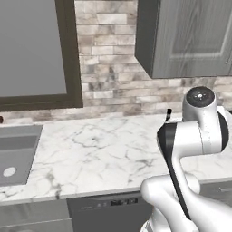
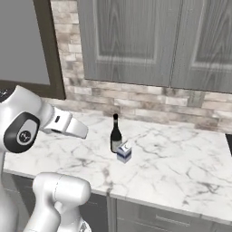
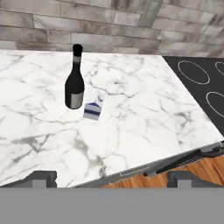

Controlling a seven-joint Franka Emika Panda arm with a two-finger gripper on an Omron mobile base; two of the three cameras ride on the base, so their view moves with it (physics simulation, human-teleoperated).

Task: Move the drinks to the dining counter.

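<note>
A tall black wine bottle [image 3: 75, 85] stands upright on the marble counter [image 3: 144, 113], a little way from the brick wall. A small blue-and-white milk carton [image 3: 93, 109] sits just beside it, toward the counter's front edge. From the right base view the same bottle [image 2: 116, 134] and carton [image 2: 123, 152] stand mid-counter, beyond the arm. Only the bottle's neck [image 1: 168, 114] pokes out behind the arm in the left base view. My gripper [image 3: 113, 178] hangs open above the counter's front edge, well short of both drinks, with nothing between its fingers. The dining counter is out of view.
An inset sink [image 1: 16, 154] lies at the counter's left end, with a dark dishwasher [image 1: 108, 206] below the front edge. A black cooktop [image 3: 201, 83] borders the counter on the right. Grey wall cabinets [image 2: 136, 41] hang above the brick backsplash.
</note>
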